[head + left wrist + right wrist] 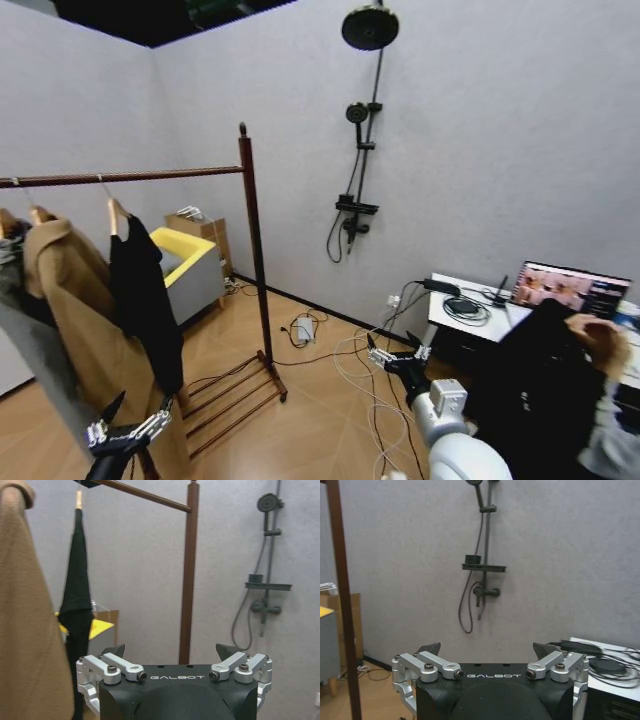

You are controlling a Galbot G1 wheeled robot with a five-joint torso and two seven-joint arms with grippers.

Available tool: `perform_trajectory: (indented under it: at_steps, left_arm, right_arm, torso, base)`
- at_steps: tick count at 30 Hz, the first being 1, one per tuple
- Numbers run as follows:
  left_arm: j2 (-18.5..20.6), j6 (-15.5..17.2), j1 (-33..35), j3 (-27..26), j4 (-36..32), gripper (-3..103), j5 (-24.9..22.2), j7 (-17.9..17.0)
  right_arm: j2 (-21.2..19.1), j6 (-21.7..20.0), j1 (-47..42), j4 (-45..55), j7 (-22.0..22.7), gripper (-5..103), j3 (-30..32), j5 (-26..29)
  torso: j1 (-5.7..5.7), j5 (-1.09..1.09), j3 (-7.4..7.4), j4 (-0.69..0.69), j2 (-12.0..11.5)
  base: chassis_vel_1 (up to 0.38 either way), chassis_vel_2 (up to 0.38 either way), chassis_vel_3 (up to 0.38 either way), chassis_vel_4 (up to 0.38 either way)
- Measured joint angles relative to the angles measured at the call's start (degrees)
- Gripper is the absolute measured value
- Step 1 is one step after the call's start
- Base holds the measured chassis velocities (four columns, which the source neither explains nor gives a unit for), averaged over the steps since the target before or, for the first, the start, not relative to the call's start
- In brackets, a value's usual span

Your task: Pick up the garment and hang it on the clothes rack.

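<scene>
At the far left of the head view the tan coat (75, 320) hangs from the clothes rack (255, 260), with a strip of grey jacket (30, 350) at the frame's left edge, and just to the right of the coat hangs the garment (145, 305), a thin black shirt on a pale wooden hanger whose hook sits over the rack's top bar. In the lower left of that view the left end effector (130, 420) hovers below the shirt's hem, near it but apart, fingers spread wide and holding nothing; its wrist view looks up past the coat toward the black shirt (76, 605) and the rack's post (188, 575). Toward the lower right of the head view the right end effector (398, 357) is raised in front of the table (470, 320) with the laptop (570, 287), also spread and empty, its camera facing the wall-mounted shower fitting (480, 570) with the rack's post (342, 605) at the picture's left. Since the shirt already hangs on the bar and neither end effector carries anything, the step in hand looks like either the approach to lift it off or the retreat after hanging; the pictures do not settle which. If a pick-up is meant, the next move calls for the left arm to rise to the hanger's shoulder or hook without snagging the coat beside it.
</scene>
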Motion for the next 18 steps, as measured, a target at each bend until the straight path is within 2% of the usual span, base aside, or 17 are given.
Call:
perform_trajectory:
  at_steps: [11, 18]
  left_arm:
    - [0.0, 0.0, 0.0, 0.0, 0.0, 100, 0.0, 0.0]
    - [0.0, 0.0, 0.0, 0.0, 0.0, 100, 0.0, 0.0]
  right_arm:
    - [-1.5, 0.4, 0.7, -0.3, -0.9, 100, 1.3, 1.8]
    - [-0.6, 0.0, 2.1, -0.8, -0.8, 100, -1.6, 1.3]
  torso:
    - [-0.01, 0.02, 0.0, 0.0, 0.0]
    - [-0.01, 0.0, 0.0, -0.01, 0.0]
  base:
    - [0.012, -0.276, -0.28, 0.007]
    - [0.012, -0.246, -0.255, 0.014]
